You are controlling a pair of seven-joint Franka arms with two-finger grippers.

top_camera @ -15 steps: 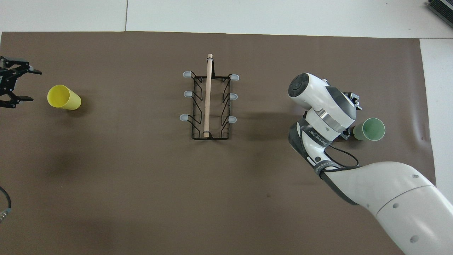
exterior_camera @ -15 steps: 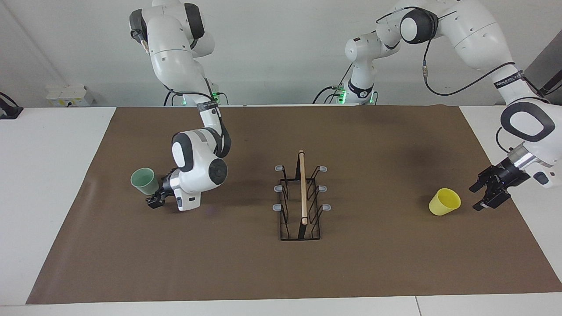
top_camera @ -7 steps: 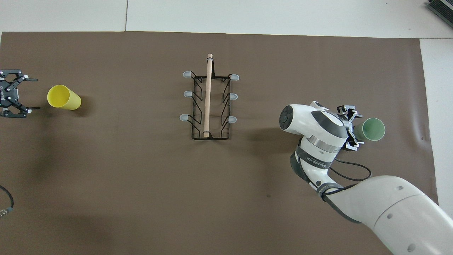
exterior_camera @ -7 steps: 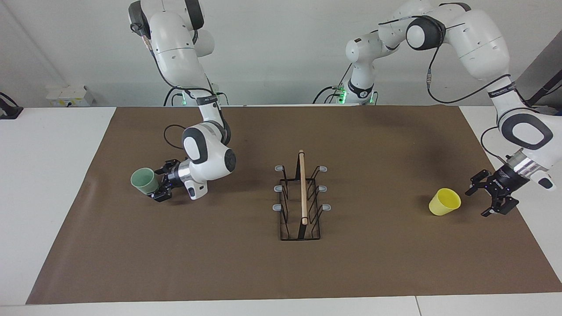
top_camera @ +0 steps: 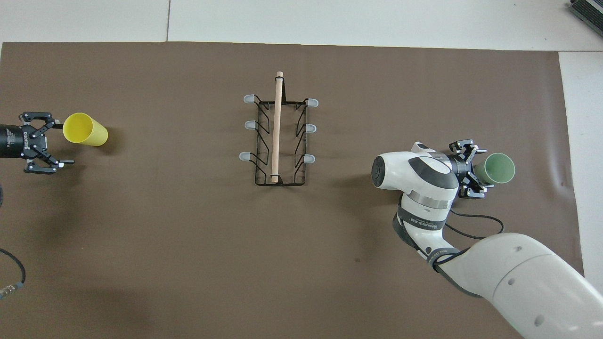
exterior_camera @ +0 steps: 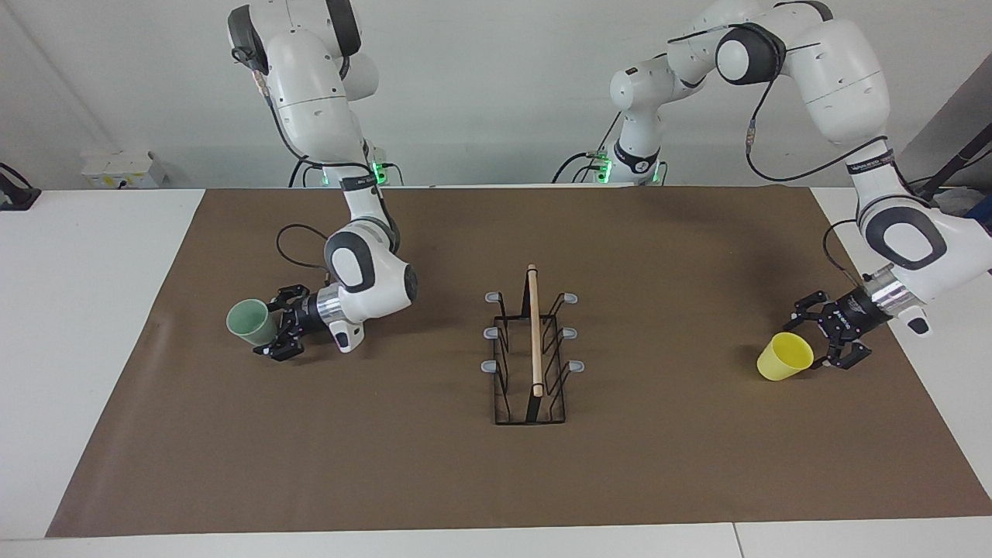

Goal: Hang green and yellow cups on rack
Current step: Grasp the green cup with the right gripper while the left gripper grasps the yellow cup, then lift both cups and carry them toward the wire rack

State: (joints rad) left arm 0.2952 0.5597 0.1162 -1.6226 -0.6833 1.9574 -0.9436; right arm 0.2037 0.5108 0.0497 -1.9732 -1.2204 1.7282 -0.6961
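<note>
The pale green cup (exterior_camera: 250, 325) (top_camera: 498, 168) stands upright on the mat toward the right arm's end of the table. My right gripper (exterior_camera: 277, 329) (top_camera: 479, 168) is low and level, open, its fingers straddling the cup's lower part. Toward the left arm's end stands the yellow cup (exterior_camera: 784, 356) (top_camera: 85, 130). My left gripper (exterior_camera: 820, 341) (top_camera: 60, 143) is open right beside it, one fingertip by its rim, nothing held. The black wire rack (exterior_camera: 531, 364) (top_camera: 278, 136), with its wooden top rod and grey-tipped prongs, stands mid-table with nothing on it.
A brown mat (exterior_camera: 496, 480) covers most of the white table (exterior_camera: 77, 310). A white box (exterior_camera: 116, 167) sits at the table corner nearest the right arm's base. A cable (top_camera: 12, 278) shows at the overhead view's edge.
The right gripper turned level and both closed in on their cups. The right one now straddles the green cup and nudged it slightly outward. The left one moved in beside the yellow cup.
</note>
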